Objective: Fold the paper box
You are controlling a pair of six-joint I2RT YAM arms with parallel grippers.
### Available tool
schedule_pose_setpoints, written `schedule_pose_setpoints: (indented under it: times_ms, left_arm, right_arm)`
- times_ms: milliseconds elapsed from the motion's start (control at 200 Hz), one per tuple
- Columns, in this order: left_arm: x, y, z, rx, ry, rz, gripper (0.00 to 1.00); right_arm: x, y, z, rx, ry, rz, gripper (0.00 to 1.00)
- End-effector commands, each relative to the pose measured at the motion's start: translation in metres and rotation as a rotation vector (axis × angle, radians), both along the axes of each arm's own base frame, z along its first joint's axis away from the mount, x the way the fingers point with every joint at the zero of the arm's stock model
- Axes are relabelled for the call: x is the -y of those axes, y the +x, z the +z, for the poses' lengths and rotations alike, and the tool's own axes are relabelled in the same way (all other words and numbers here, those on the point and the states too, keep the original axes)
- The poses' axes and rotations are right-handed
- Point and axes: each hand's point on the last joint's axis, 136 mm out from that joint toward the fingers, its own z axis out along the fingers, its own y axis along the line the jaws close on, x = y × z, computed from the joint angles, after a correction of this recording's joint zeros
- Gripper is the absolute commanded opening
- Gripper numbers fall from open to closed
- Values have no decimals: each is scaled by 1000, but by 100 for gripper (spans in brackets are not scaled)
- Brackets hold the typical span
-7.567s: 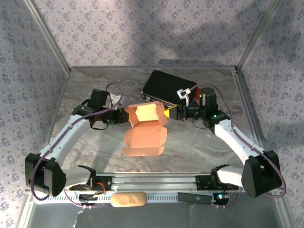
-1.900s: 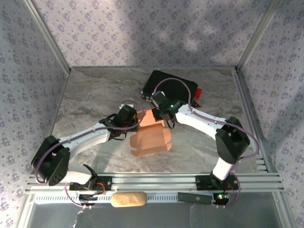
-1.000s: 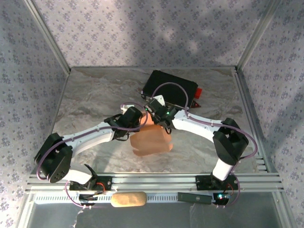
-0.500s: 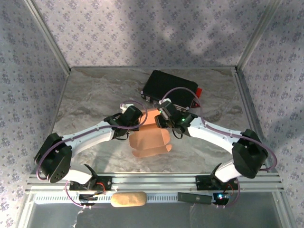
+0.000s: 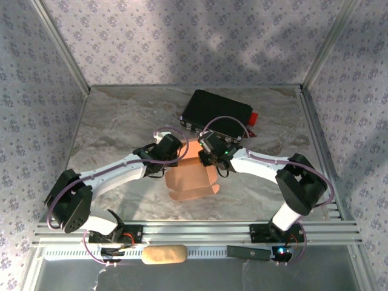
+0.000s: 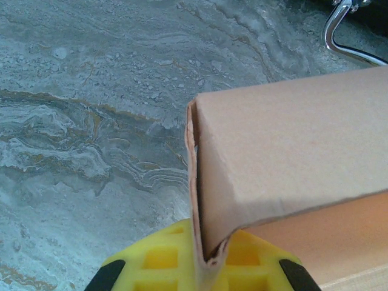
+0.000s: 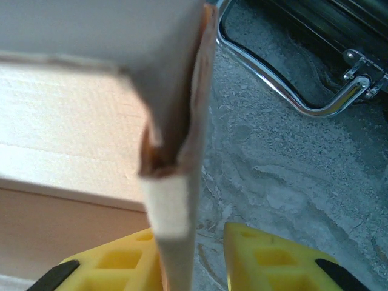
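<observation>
Paper box (image 5: 191,180): partly folded, on the marble table (image 5: 121,121), near the black hard case (image 5: 218,112).
Left gripper (image 6: 200,270): pinched onto one box wall.
Right gripper (image 7: 197,254): straddles another wall, with a gap beside one finger.

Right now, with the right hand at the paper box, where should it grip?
Probably the thin upright end wall of the paper box, standing edge-on between the open fingers of the right hand. Close across its thickness, coming from the box's right end; the left hand pinches the opposite wall.
</observation>
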Motion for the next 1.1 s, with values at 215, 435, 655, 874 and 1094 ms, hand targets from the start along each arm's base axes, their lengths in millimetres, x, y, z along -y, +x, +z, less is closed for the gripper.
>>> schedule_pose_setpoints:
  times_ms: [215, 435, 655, 874, 1094]
  left_arm:
    - [3, 8, 4, 7, 2, -3, 0]
    - [-1, 9, 0, -20, -14, -4, 0]
    - [1, 11, -4, -59, -27, -26, 0]
    - [-1, 13, -7, -75, -28, -29, 0]
    - [0, 15, -5, -71, -29, -34, 0]
  right_arm:
    - [-7, 2, 16, 26, 72, -9, 50]
    - [-13, -22, 38, -39, 255, 174, 58]
    - [-3, -27, 23, -95, 381, 277, 53]
    - [4, -9, 18, -90, 386, 270, 43]
    - [-1, -4, -1, -132, 359, 273, 37]
